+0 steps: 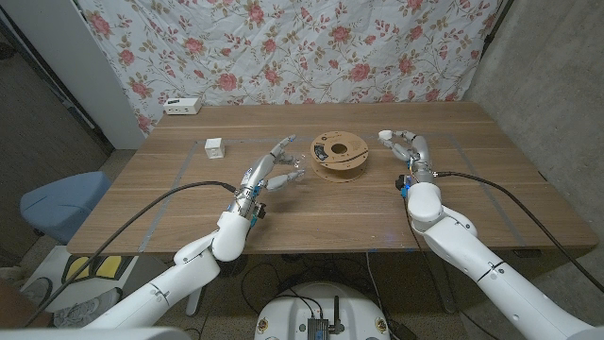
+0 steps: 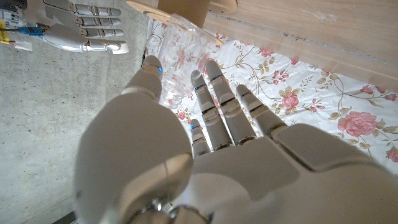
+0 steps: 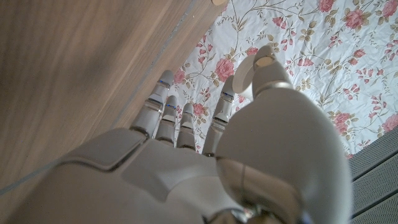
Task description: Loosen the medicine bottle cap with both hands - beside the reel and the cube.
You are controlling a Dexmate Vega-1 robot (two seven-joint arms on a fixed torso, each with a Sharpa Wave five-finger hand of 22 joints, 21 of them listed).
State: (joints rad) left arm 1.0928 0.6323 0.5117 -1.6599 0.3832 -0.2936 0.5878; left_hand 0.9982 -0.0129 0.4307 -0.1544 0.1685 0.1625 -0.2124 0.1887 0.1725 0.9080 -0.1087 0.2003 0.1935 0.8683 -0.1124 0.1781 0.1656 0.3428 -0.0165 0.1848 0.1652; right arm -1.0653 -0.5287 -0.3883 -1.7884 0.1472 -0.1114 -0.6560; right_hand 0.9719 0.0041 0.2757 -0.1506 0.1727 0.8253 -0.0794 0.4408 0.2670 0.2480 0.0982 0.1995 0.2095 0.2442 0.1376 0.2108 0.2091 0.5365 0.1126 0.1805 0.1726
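A small clear medicine bottle [image 1: 293, 170] is held in my left hand above the wooden table just left of the brown reel [image 1: 340, 153]. In the left wrist view the bottle [image 2: 181, 53] shows at my fingertips, with the reel [image 2: 186, 9] behind it. My left hand [image 1: 267, 172] holds the bottle, thumb on one side and fingers on the other. My right hand [image 1: 408, 149] holds a small white object between thumb and finger to the right of the reel, apart from it, fingers slightly curled. It also shows in the left wrist view [image 2: 74, 30]. The white cube [image 1: 214, 147] sits farther left.
A white box [image 1: 179, 106] lies at the table's far left corner. A floral curtain [image 1: 283, 47] hangs behind the table. Bare wood [image 1: 359, 212] stretches along the near side between my arms.
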